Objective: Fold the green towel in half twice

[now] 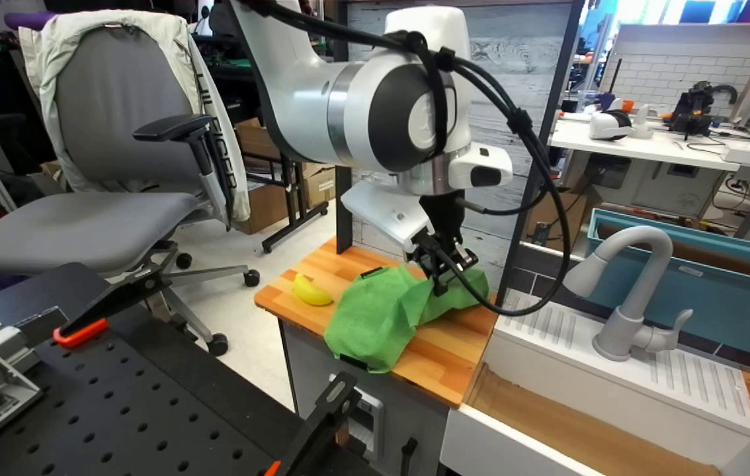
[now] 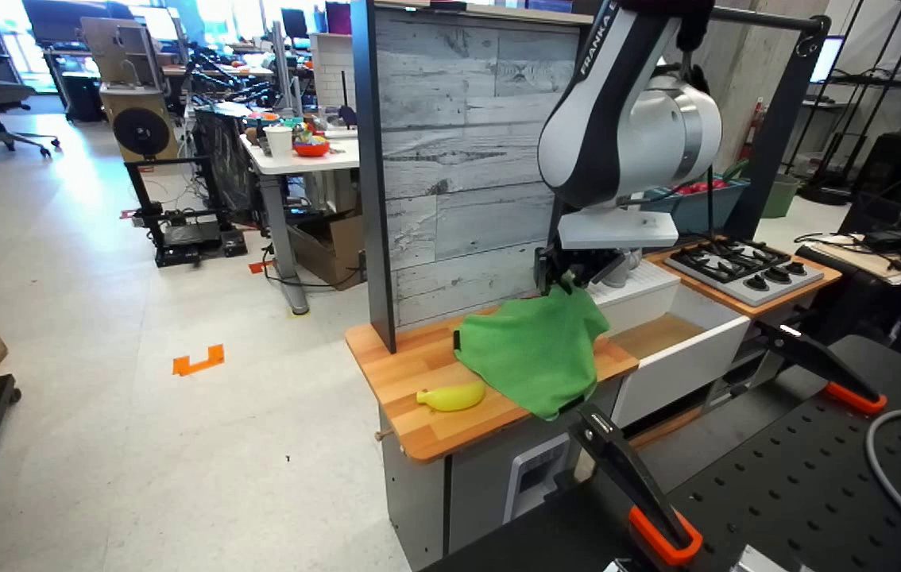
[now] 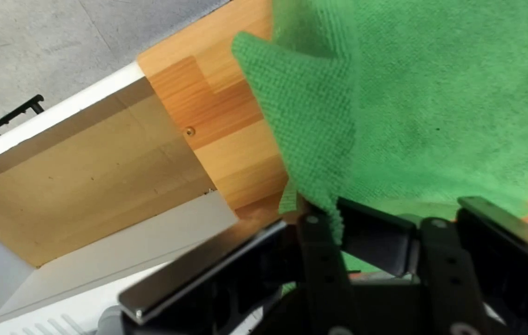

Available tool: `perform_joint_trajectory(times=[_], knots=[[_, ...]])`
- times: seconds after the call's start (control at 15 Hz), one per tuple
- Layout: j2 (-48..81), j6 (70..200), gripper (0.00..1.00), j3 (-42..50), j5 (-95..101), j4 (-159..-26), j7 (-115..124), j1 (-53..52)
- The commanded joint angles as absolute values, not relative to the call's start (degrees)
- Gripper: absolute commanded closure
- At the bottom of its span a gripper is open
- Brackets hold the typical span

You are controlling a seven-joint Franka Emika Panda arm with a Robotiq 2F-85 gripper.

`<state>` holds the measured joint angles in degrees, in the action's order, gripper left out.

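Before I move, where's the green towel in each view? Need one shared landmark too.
In an exterior view: green towel just below centre, right of the banana.
In an exterior view: green towel below and right of centre, banana at its lower left.
Wrist view: green towel fills most of the upper right.
Shared landmark: the wooden tabletop under it.

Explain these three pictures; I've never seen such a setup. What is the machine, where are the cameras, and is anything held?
It's a robot arm ending in a black gripper. Two pictures come from cameras standing outside the robot; the close-up comes from a camera on its wrist. On the small wooden tabletop lie a rumpled green towel and a yellow banana-shaped object. The gripper appears to pinch the towel: in an exterior view the cloth peaks right there, and in the close-up a raised fold runs into it.
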<state>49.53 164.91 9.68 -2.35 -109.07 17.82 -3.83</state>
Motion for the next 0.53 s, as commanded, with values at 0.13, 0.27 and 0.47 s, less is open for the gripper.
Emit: perform_joint_trajectory(times=[0.13, 0.27, 0.47], knots=[[47.2, 160.7, 0.98, 6.8, -3.4, -108.4, 17.5, -5.8], [47.9, 160.4, 0.98, 6.2, -3.3, -107.4, 17.9, -6.9], [49.1, 159.4, 0.98, 5.5, -3.4, -105.6, 18.5, -8.0]])
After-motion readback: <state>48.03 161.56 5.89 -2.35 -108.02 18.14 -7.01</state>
